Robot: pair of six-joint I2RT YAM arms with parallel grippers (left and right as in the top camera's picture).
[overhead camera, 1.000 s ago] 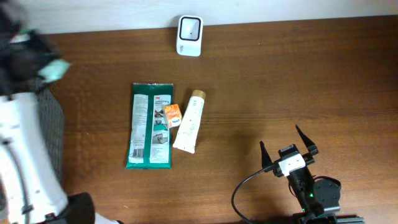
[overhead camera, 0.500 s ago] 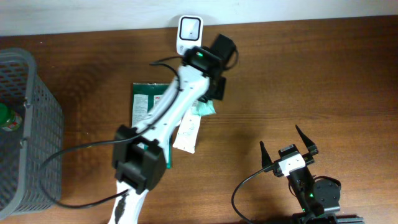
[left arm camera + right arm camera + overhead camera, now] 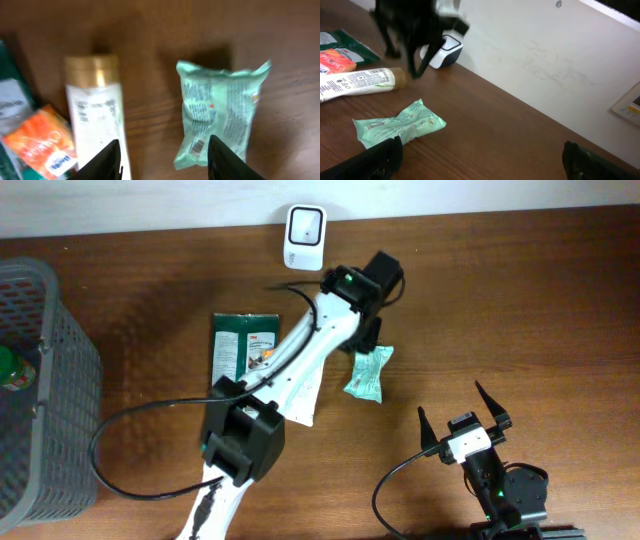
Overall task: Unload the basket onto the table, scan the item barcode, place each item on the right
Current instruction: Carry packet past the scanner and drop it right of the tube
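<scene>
A mint-green packet [image 3: 368, 373] lies flat on the wooden table, right of the white tube [image 3: 303, 395]. Its printed side faces up, with a small barcode [image 3: 197, 146] near its lower end. My left gripper [image 3: 165, 162] hovers just above it, open, with nothing between the fingers; the right finger [image 3: 227, 160] overlaps the packet's lower edge. The white scanner [image 3: 304, 225] stands at the table's back edge, behind the left arm. My right gripper [image 3: 463, 420] rests open near the front right, and the packet [image 3: 397, 122] lies ahead of it to the left.
A green wipes pack [image 3: 240, 348] and an orange sachet [image 3: 40, 142] lie left of the tube [image 3: 97, 115]. A grey wire basket [image 3: 45, 390] holding a green bottle stands at the far left. The left arm [image 3: 300, 370] crosses the table diagonally.
The left arm swung from the basket across to the middle, carrying the mint packet past the scanner. Its jaws have opened and the packet now lies on the table.
</scene>
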